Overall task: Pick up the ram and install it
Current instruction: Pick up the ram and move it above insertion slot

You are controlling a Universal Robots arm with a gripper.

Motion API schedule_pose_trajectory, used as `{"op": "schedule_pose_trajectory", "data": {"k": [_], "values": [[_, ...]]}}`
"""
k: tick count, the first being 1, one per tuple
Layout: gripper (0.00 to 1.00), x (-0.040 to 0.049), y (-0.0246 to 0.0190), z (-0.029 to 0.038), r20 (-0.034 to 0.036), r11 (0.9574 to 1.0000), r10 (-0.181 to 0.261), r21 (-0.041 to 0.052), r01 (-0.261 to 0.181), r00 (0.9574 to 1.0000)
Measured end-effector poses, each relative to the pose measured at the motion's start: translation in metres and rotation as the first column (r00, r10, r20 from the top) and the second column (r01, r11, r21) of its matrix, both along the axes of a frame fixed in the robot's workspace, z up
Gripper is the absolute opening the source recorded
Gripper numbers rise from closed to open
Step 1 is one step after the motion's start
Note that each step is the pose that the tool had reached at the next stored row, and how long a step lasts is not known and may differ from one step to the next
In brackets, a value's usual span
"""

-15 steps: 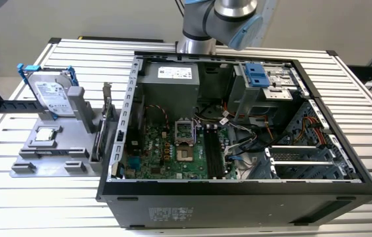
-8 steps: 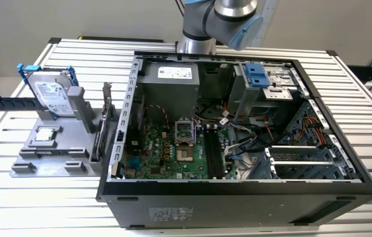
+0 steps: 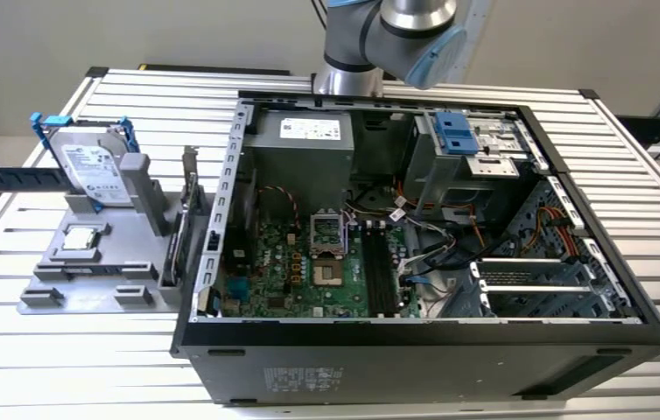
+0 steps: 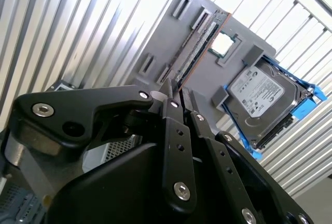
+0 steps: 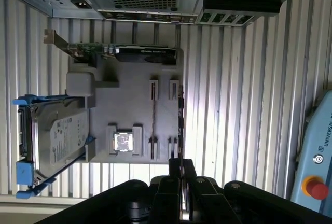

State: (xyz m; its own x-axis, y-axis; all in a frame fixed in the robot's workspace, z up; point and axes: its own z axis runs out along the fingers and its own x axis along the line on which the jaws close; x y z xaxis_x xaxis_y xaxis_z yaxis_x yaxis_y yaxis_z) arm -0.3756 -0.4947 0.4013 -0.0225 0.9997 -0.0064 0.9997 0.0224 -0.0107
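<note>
One ram (image 5: 153, 120) stands on edge in a slot pair of the grey holder plate (image 5: 135, 94), beside the CPU chip (image 5: 123, 142). In the second wrist view the ram (image 4: 197, 47) in my gripper is a long dark stick running across that plate. My gripper (image 5: 181, 164) hangs high above the table, off the plate's edge and holding another ram. In the second wrist view the gripper (image 4: 177, 92) has its black fingers closed on a thin ram stick. In the exterior view the open computer case (image 3: 424, 337) shows the motherboard's long black slots (image 3: 382, 271).
A hard drive (image 3: 91, 171) in a blue frame leans at the plate's far end. A card with a metal bracket (image 5: 129, 53) stands on the plate by the case. A pendant with a red button (image 5: 316, 189) lies on the slatted table (image 3: 73, 367).
</note>
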Motion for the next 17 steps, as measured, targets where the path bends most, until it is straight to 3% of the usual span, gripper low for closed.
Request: {"op": "schedule_pose_trajectory", "data": {"k": [9,17], "values": [[0.00,0.0005,0.0002,0.0024,-0.0002,1.0000,0.000,-0.0005,0.000,1.0000],[0.00,0.0093,0.0007,0.0022,0.0000,1.0000,0.000,-0.0007,0.000,1.0000]]}}
